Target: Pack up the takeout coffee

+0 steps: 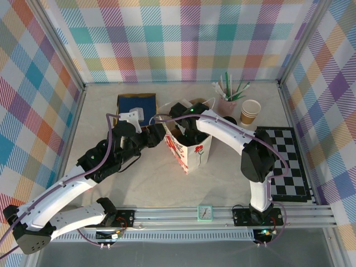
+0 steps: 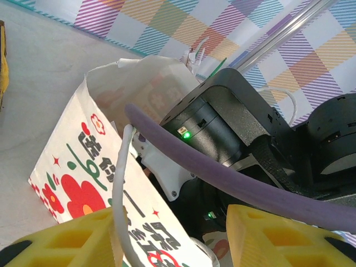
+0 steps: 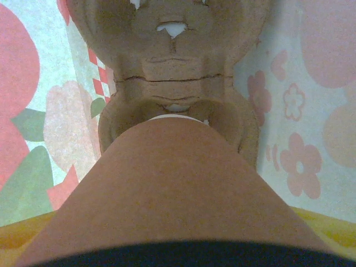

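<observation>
Takeout coffee (image 3: 178,183), likely light and crushable, hung over the tray (image 3: 172,67), right pincer (image 3: 178,245) clasping its stiffer rim wide; left pincer (image 2: 178,239), state unclear.

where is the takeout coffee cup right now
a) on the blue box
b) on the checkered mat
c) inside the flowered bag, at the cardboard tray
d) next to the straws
c: in the right wrist view the takeout coffee points at a well of the cardboard tray, with the flowered walls of the bag on both sides.
</observation>
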Available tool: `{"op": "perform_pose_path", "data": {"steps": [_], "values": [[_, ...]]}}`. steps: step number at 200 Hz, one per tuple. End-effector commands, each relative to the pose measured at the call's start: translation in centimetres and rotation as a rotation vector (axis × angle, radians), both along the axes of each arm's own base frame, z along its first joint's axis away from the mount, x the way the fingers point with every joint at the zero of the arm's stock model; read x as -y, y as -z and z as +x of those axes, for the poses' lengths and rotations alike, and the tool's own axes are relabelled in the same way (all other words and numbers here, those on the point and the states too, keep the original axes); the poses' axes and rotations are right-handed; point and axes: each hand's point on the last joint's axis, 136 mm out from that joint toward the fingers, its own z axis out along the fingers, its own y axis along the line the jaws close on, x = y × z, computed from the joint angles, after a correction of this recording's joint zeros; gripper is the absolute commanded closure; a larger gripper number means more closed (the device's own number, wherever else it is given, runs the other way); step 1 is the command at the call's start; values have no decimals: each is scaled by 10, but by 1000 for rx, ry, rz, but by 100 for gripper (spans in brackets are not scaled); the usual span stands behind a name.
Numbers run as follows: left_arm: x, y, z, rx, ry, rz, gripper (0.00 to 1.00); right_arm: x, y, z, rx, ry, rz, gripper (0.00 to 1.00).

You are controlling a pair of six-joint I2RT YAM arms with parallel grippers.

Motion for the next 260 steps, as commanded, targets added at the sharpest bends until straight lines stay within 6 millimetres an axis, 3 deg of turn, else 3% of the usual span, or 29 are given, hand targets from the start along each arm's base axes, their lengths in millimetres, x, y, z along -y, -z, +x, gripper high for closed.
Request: {"op": "perform_pose_path", "data": {"steps": [1, 101, 136, 175, 201, 260], "values": [[-5, -20, 4, 59, -19, -24, 50, 11, 1, -3, -12, 32, -35, 58], [-8, -22, 3, 67, -23, -22, 49, 6, 5, -4, -26, 32, -15, 58], [-9, -26, 1, 83, -20, -28, 39, 7, 4, -1, -25, 42, -1, 58], [-12, -26, 1, 85, -32, -25, 39, 4, 5, -1, -34, 48, 25, 58], [-11, -25, 2, 81, -31, -22, 44, 4, 4, -1, -37, 49, 26, 58], [-7, -25, 3, 81, -22, -25, 67, 7, 7, -4, -41, 53, 17, 58]]}}
